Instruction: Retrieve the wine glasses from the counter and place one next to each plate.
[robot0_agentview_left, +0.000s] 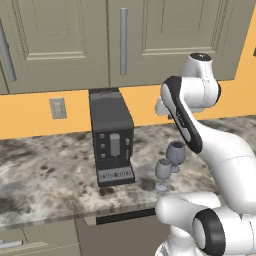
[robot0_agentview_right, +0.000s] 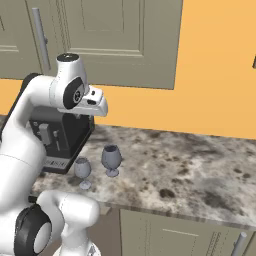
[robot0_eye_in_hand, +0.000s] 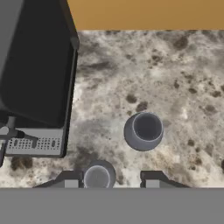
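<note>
Two grey-blue wine glasses stand upright, close together on the speckled counter (robot0_agentview_left: 45, 175), just right of the coffee machine. The wider-bowled glass (robot0_agentview_left: 176, 151) (robot0_agentview_right: 111, 157) (robot0_eye_in_hand: 143, 130) is farther back. The narrower glass (robot0_agentview_left: 162, 170) (robot0_agentview_right: 82, 169) (robot0_eye_in_hand: 98, 176) is nearer the front edge. My gripper (robot0_eye_in_hand: 110, 178) hangs high above them, pointing down, open with nothing between its fingers. Its white hand (robot0_agentview_right: 95, 104) sits well above the glasses. In the hand view the narrow glass lies far below, beside the left fingertip (robot0_eye_in_hand: 70, 177). The plates are out of view.
A black coffee machine (robot0_agentview_left: 112, 145) (robot0_agentview_right: 60, 135) (robot0_eye_in_hand: 35, 78) stands on the counter left of the glasses. Olive-grey upper cabinets (robot0_agentview_left: 125, 40) hang over the orange wall, which has an outlet (robot0_agentview_left: 58, 108). Bare stone (robot0_agentview_right: 200, 170) stretches to the right.
</note>
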